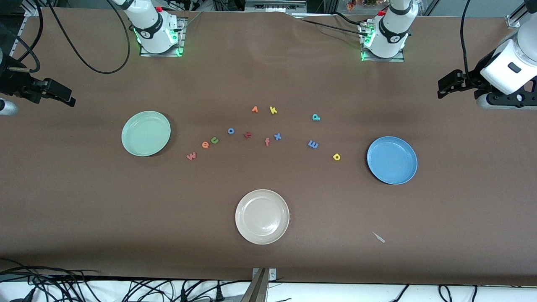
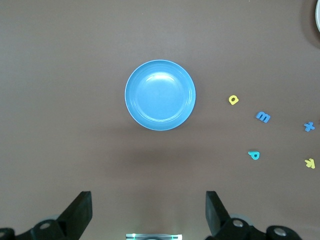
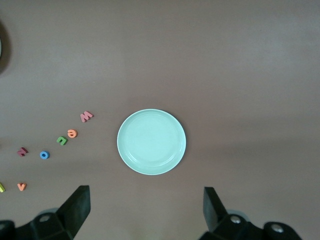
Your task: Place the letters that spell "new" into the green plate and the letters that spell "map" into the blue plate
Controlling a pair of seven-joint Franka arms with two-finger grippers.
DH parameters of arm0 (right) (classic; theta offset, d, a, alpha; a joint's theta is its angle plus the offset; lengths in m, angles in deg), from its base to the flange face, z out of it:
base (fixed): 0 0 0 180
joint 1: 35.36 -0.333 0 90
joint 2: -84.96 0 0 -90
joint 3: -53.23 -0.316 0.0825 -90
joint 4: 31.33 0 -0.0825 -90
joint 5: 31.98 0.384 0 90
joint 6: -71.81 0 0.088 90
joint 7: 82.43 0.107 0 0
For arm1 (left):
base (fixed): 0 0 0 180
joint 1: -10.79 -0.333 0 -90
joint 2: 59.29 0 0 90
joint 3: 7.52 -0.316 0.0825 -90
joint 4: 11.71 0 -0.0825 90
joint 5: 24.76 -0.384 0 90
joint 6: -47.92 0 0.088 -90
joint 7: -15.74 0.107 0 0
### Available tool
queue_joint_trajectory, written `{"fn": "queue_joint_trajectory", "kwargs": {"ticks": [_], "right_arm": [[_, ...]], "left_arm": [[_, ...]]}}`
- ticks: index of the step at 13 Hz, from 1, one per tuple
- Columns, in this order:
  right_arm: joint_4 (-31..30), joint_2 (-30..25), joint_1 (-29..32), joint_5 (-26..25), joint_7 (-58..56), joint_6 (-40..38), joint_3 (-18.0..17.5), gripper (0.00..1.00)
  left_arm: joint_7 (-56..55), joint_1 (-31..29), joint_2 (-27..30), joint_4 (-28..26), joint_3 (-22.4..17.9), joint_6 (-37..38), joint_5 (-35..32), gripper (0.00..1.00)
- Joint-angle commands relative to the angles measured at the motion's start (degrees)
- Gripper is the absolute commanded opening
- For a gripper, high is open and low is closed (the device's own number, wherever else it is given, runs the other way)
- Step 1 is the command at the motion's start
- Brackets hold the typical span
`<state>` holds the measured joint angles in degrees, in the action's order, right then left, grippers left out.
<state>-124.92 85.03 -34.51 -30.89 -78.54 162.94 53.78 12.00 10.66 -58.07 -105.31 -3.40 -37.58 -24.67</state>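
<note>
The pale green plate (image 1: 146, 133) (image 3: 151, 141) lies toward the right arm's end of the table. Beside it run the pinkish "w" (image 1: 191, 156) (image 3: 86, 116), orange "e" (image 1: 205, 145) (image 3: 72, 133) and green "n" (image 1: 215, 140) (image 3: 62, 140). The blue plate (image 1: 392, 160) (image 2: 160, 95) lies toward the left arm's end, with the yellow "a" (image 1: 336, 157) (image 2: 233, 100), blue "m" (image 1: 313, 144) (image 2: 263, 117) and teal "p" (image 1: 316, 117) (image 2: 254, 155) beside it. My left gripper (image 1: 451, 84) (image 2: 148, 200) and right gripper (image 1: 54, 93) (image 3: 145, 195) hang open and empty over the table ends.
A cream plate (image 1: 262, 216) sits nearest the front camera. Mid-table lie a blue "o" (image 1: 230, 131), a dark red letter (image 1: 248, 134), an orange "f" (image 1: 267, 142), a blue "x" (image 1: 277, 136), a yellow "k" (image 1: 273, 110) and a small orange letter (image 1: 254, 109). A pale scrap (image 1: 379, 237) lies near the cream plate.
</note>
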Motion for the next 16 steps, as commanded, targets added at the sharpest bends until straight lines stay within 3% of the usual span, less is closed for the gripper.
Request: {"fn": "queue_joint_trajectory", "kwargs": {"ticks": [1, 16], "right_arm": [[0.9, 0.2, 0.5, 0.4, -0.3, -0.4, -0.3, 1.00], [0.9, 0.2, 0.5, 0.4, -0.4, -0.8, -0.2, 1.00]], "left_arm": [[0.9, -0.4, -0.2, 0.4, 0.3, 0.3, -1.4, 1.00], [0.9, -0.5, -0.5, 0.2, 0.2, -0.5, -1.4, 1.00]]}}
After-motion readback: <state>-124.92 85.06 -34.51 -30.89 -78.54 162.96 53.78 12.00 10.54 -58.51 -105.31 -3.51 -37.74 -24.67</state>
